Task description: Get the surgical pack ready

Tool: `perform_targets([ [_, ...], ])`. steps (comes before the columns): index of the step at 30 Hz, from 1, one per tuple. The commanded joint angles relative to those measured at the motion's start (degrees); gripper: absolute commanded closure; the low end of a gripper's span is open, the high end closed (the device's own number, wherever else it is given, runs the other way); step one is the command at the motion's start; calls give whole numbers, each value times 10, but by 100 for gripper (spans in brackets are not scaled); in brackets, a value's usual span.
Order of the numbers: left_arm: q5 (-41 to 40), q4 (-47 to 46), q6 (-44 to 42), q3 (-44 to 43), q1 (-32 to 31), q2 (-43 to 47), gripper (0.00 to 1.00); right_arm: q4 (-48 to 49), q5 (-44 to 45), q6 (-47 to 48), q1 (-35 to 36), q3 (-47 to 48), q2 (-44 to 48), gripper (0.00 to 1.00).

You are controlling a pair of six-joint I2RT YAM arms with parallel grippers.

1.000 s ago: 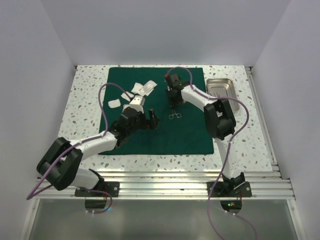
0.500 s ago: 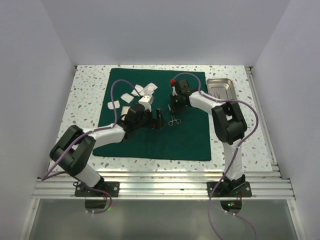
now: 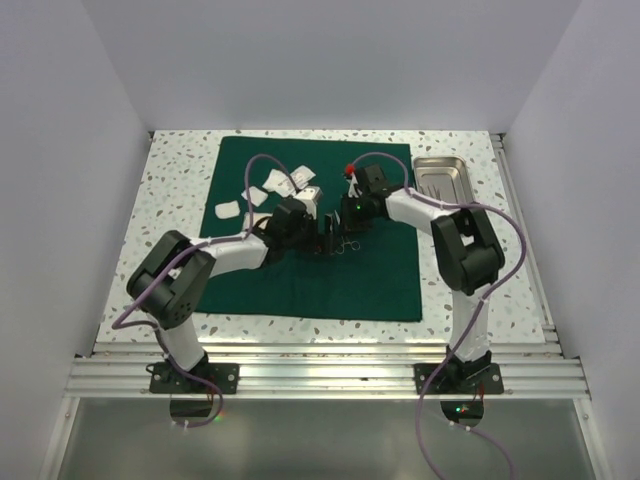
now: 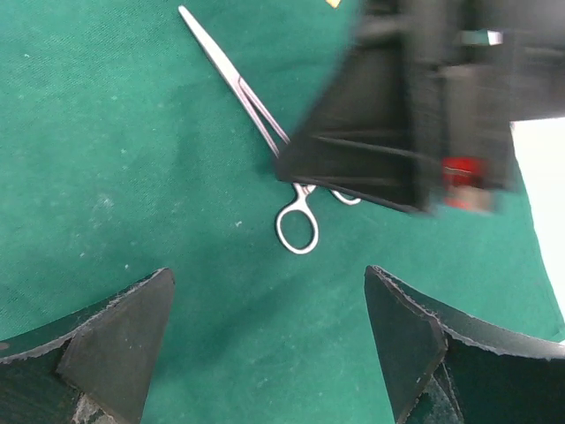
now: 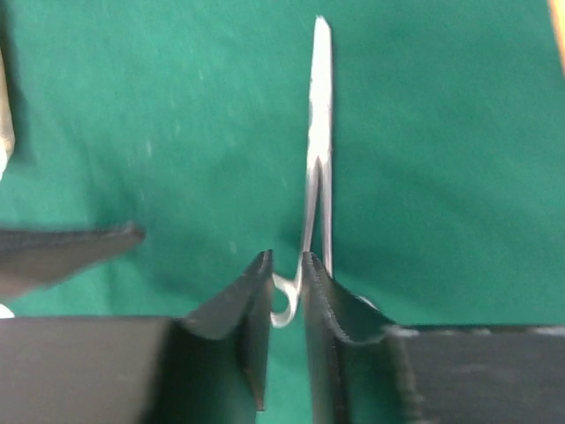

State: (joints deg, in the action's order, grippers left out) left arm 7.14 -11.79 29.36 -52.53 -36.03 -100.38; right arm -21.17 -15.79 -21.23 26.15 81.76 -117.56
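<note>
The dark green cloth (image 3: 300, 285) lies spread flat on the table. Steel forceps (image 4: 237, 81) lie on it near the middle, also showing as forceps (image 3: 346, 243) from above. My right gripper (image 5: 285, 256) stands over their ring end. Its jaws are a narrow gap apart, with nothing held between them and one ring handle on the cloth beneath. The forceps' shaft (image 5: 318, 132) points away from it. My left gripper (image 4: 267, 276) is wide open just above the cloth, short of the other ring (image 4: 297, 230), with nothing between its fingers. From above, the left gripper (image 3: 327, 238) and right gripper (image 3: 350, 222) almost meet.
A shiny steel tray (image 3: 440, 160) stands off the cloth at the back right. Several white gauze pads (image 3: 283, 180) lie on the cloth's back left, one pad (image 3: 228, 209) at its left edge. The right gripper's dark body (image 4: 397, 115) fills the left wrist view's upper right.
My left gripper has moved slightly right to just beside the forceps. The right wrist has shifted slightly toward the front and its jaws have eased a little wider.
</note>
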Motion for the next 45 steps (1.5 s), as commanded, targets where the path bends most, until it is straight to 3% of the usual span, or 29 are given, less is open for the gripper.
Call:
perform_targets([
  [1, 0, 37, 10, -48, -8, -17, 8, 25, 1, -8, -22, -40, 90, 75],
  [7, -48, 107, 15, -124, -16, -61, 8, 46, -6, -11, -63, -126, 159, 65],
  [12, -68, 194, 31, -212, -17, -120, 7, 67, -34, -21, -77, -157, 146, 63],
  [17, -63, 215, 40, -262, -16, -159, 9, 90, -73, -36, -80, -150, 109, 62],
  [23, -39, 203, 53, -260, -15, -178, 12, 99, -93, -45, -80, -156, 90, 59],
  [33, -19, 178, 71, -221, -16, -182, 41, 108, -107, -55, -80, -190, 79, 56],
  [39, -2, 157, 78, -196, -18, -195, 72, 130, -133, -74, -80, -205, 76, 58],
  [45, -2, 151, 77, -188, -21, -199, 81, 151, -164, -93, -80, -208, 72, 62],
])
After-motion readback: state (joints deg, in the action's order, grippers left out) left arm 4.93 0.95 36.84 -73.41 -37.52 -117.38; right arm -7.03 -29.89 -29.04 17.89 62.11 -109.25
